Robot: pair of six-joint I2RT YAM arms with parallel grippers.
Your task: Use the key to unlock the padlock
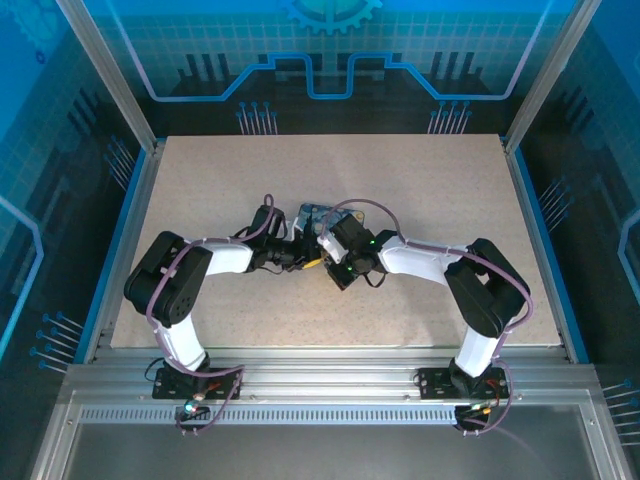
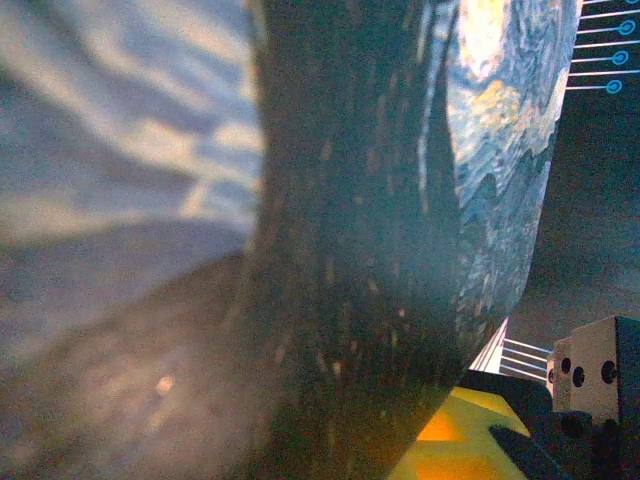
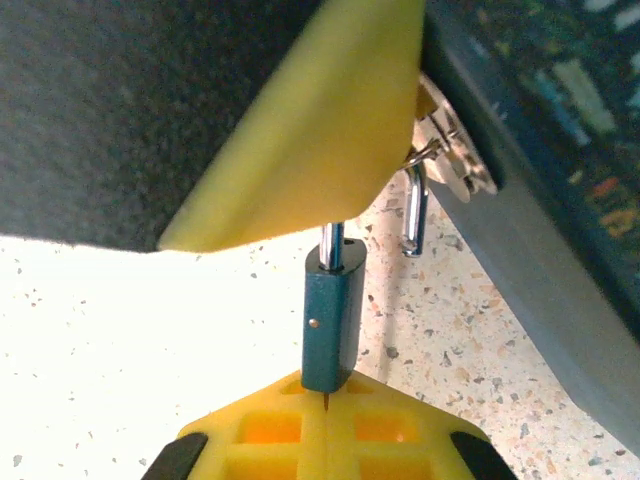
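Jaws of the right gripper point(image 3: 325, 395) are seen drawn narrow, w/ the lower end of the blue padlock point(image 3: 328, 320) pinched in the seam btwn its two yellow gridded fingers point(image 3: 265, 430). The padlock is held upright in the right wrist view, a small rivet visible on its edge, and its silver shackle point(image 3: 332, 240) runs up under an upper yellow pad point(image 3: 320, 130) that hides the shackle's top. Just right of that the open shackle's free end hangs through a metal ring point(image 3: 455, 165), which is attached to a dark blue patterned case point(image 3: 540, 150); free end and padlock body are close but apart. Which metal piece is the key cannot be told. In the top view the left gripper point(image 1: 298, 256) and right gripper point(image 1: 325, 262) meet tip to tip abt the middle of the tabletop point(image 1: 420, 180), w/ the patterned case point(image 1: 312, 214) just beyond them toward the far edge. The padlock itself is too small to be made out there. State of the left jaws cannot be told: the left wrist view is taken up by the patterned case point(image 2: 500, 150), pressed close and blurred, its swirled blue-and-yellow print seen at the top right. At the bottom right of that view a yellow pad point(image 2: 450, 440) and a pale block w/ dark holes point(image 2: 590, 368) are visible. Speckled tabletop point(image 3: 150, 330) is seen below the padlock, which is held clear of it.
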